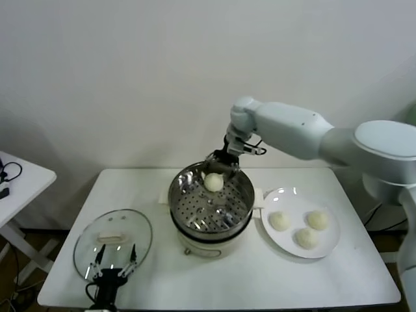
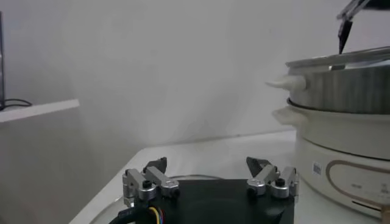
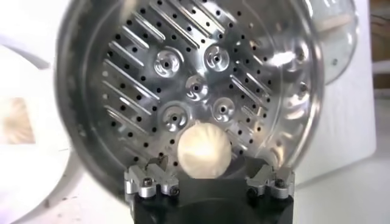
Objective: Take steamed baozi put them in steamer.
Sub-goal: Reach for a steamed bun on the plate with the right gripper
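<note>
The steamer (image 1: 190, 221), a shiny perforated steel basket on a white pot base, stands mid-table. One steamed baozi (image 1: 213, 182) lies on its floor at the far side, also seen in the right wrist view (image 3: 204, 150). My right gripper (image 1: 223, 166) hovers just above that bun at the far rim, open, its fingers (image 3: 157, 165) wide apart and clear of the bun. Three more baozi (image 1: 279, 221) (image 1: 318, 220) (image 1: 305, 238) rest on the white plate (image 1: 329, 252). My left gripper (image 1: 114, 261) is parked open at the front left, holding nothing.
A glass lid (image 1: 88, 242) lies flat under the left gripper (image 2: 210, 163). The steamer (image 2: 347, 79) rises close beside it. A small white side table (image 1: 19, 179) stands off to the left. The wall is right behind the table.
</note>
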